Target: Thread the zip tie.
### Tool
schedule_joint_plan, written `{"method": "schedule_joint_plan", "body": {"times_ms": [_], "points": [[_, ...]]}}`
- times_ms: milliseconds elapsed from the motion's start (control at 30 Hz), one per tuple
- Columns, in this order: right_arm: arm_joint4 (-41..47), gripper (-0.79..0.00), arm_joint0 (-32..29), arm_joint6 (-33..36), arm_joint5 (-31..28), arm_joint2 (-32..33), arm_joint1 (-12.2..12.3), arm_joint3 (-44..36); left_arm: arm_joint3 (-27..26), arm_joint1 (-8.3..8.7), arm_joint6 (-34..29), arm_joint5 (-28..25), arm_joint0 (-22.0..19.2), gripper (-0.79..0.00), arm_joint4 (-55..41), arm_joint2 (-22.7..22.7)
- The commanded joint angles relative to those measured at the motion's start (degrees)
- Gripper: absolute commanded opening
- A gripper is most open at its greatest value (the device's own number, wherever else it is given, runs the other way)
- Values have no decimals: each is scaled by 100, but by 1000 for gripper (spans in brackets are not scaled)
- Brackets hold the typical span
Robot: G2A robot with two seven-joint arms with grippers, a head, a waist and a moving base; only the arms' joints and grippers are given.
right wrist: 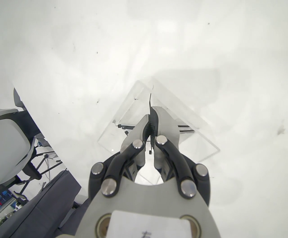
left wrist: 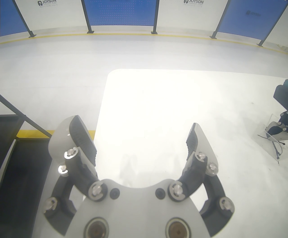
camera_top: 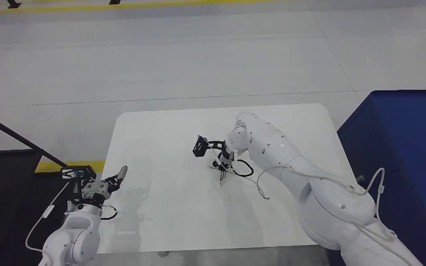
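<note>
Near the table's middle, the right gripper (right wrist: 151, 112) is pinched shut on a thin black zip tie (right wrist: 150, 100). A short, slightly bent length of the tie pokes out past the fingertips. Its middle is hidden between the pads, and a thin bit shows again lower down in the gap between the fingers.

The gripper sits over a clear acrylic fixture (right wrist: 198, 133) standing on the table (camera_top: 166, 146). The fixture's edges are faint against the white top and its exact shape is hard to make out. More dark strands (right wrist: 126, 126) lie across it. Whether these are other ties or a rod cannot be told, nor whether the held tie's tip has entered any opening.

From the top view the right wrist covers most of the fixture, with only a few black lines showing below it.

The left gripper (left wrist: 137, 134) hangs over the table's left edge, well apart from the fixture. Its jaws are spread wide with nothing between them.

- Surface: white rounded-corner tabletop, lightly speckled with small dark marks.
- Room: pale grey floor (camera_top: 200, 53), with a yellow line (left wrist: 135, 35) along its far side.
- Behind the line: blue and white barrier panels (left wrist: 121, 11) on black posts.
- Right of the table: a blue cabinet (camera_top: 393, 133), cut off at the frame edge.
- Left of the table: a black rail (camera_top: 26, 143).
</note>
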Motion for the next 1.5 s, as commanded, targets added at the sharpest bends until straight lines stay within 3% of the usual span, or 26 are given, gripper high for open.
{"method": "schedule_joint_plan", "body": {"times_ms": [0, 267, 467, 867, 1033, 1167, 1300, 1367, 1467], "points": [[-8, -785, 52, -172, -169, -18, 95, -62, 0, 0, 0, 0, 0, 0, 0, 0], [288, -785, 199, -378, -377, -68, 615, -778, 0, 0, 0, 0, 0, 0, 0, 0], [608, -785, 227, -887, -886, -68, 1339, -1870, 0, 0, 0, 0, 0, 0, 0, 0], [584, -785, 189, -1025, -913, -37, 1395, -2011, 0, 0, 0, 0, 0, 0, 0, 0], [14, -785, 108, -2013, -1139, 324, 1611, -2272, 0, 0, 0, 0, 0, 0, 0, 0], [-1000, -785, -100, -2821, -1112, 579, 1858, -2726, 0, 0, 0, 0, 0, 0, 0, 0], [-2228, -785, -461, -3224, -111, 758, 2101, -3437, 0, 0, 0, 0, 0, 0, 0, 0], [-2339, -785, -664, -3378, 99, 919, 2234, -3706, 0, 0, 0, 0, 0, 0, 0, 0], [-2030, -785, -862, -3613, -378, 1268, 2460, -3842, 0, 0, 0, 0, 0, 0, 0, 0]]}}
